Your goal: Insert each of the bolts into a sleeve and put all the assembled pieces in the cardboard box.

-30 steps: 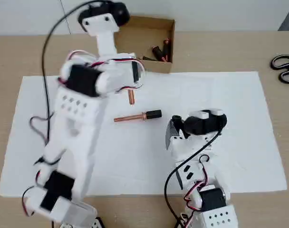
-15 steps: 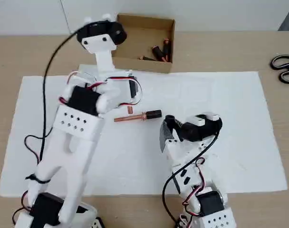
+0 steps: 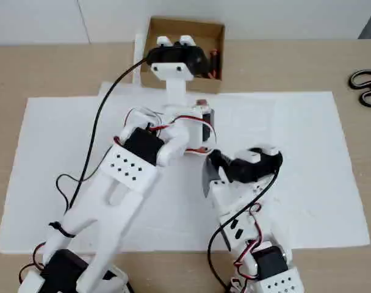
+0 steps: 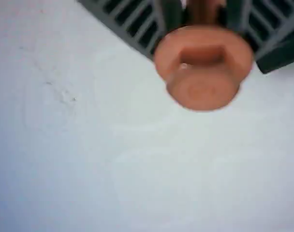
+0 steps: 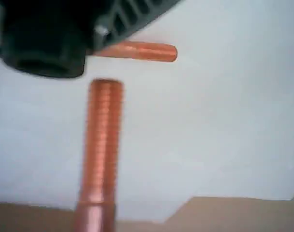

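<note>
Left claw [image 4: 203, 13] pinches threaded, seemingly hex-headed copper bolt [image 4: 203, 72].

The left arm [image 3: 173, 91] hides part of the cardboard box [image 3: 201, 25], and the frame edge cuts a blurred bolt [image 5: 101, 145]

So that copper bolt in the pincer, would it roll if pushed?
The copper bolt looks like rigid metal, probably heavy for its size. Its round shank would likely roll, though the wide flanged head should curve its path.

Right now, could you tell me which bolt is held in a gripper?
The bolt clamped in the left gripper; the other loose bolt lies on the white sheet.
</note>
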